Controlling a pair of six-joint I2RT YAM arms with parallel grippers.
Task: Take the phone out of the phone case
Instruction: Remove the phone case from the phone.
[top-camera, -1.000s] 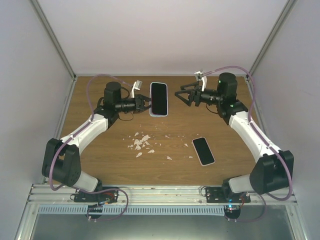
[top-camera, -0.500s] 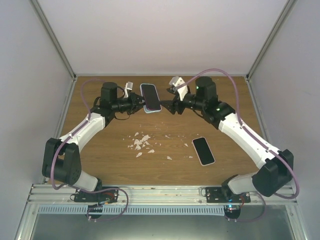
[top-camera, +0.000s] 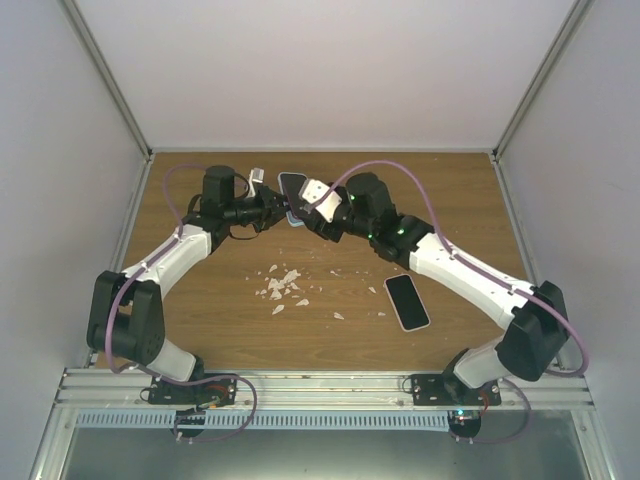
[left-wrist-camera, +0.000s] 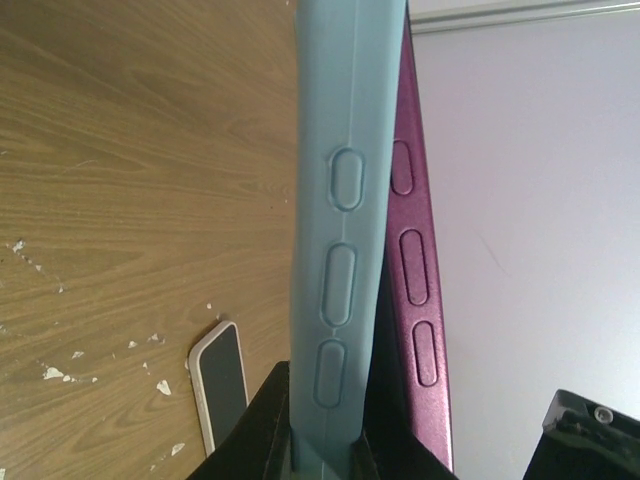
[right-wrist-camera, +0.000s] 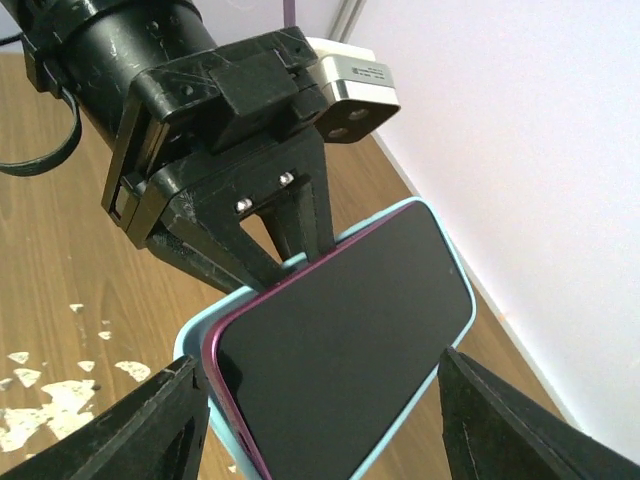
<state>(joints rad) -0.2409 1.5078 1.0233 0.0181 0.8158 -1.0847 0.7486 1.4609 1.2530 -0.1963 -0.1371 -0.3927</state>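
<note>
— Where is the phone (right-wrist-camera: 345, 320)?
— Up off the table, in its blue case (left-wrist-camera: 340, 200). My left gripper (top-camera: 283, 209) is clamped on the case's long side. My right gripper (right-wrist-camera: 325, 420) has its jaws apart, one on each side.
— What next?
— I think I squeeze only the dark red phone's edges, then pull slowly. One side is peeking out.

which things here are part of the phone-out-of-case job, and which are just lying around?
Job: magenta phone; light blue phone case around it; left gripper, shut on the case's long side; right gripper, open astride the phone.
Lying about: second phone flat on the table; white scraps.
</note>
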